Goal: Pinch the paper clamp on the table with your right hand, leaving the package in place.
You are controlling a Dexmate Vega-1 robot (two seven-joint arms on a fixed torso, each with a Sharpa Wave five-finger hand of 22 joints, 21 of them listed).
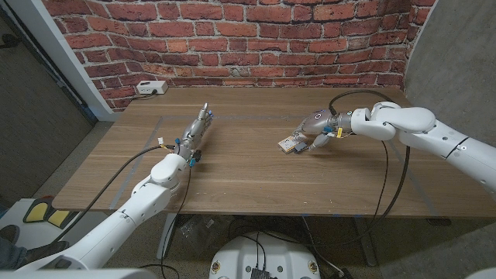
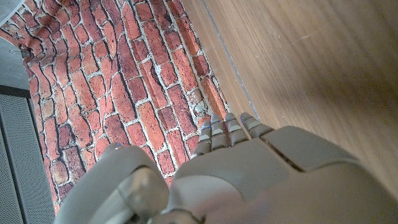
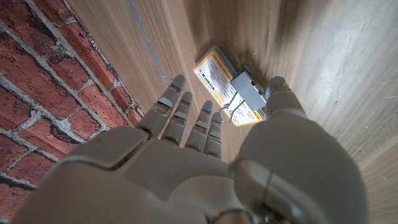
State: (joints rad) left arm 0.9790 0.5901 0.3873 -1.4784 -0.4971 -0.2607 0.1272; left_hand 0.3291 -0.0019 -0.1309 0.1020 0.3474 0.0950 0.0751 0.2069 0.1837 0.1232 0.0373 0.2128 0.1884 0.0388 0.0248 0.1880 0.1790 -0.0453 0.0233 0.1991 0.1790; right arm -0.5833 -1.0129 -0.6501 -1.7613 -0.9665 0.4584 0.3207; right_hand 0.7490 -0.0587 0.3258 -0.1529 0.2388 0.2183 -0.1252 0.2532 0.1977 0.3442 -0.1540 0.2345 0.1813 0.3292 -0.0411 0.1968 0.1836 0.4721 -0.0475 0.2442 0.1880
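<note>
From the head camera, the left hand [image 1: 197, 128] lies near table [image 1: 248, 174] centre-left, fingers straight and together, holding nothing, bare wood all around it. At three o'clock from it, the right hand [image 1: 316, 128] hovers fingers apart over the package [image 1: 292, 145]. The paper clamp [image 3: 249, 89] sits on the package's edge beside the thumb tip; whether they touch, I cannot tell. At eleven o'clock, a white box [image 1: 151, 87] sits at the far edge against the brick wall [image 1: 232, 35].
</note>
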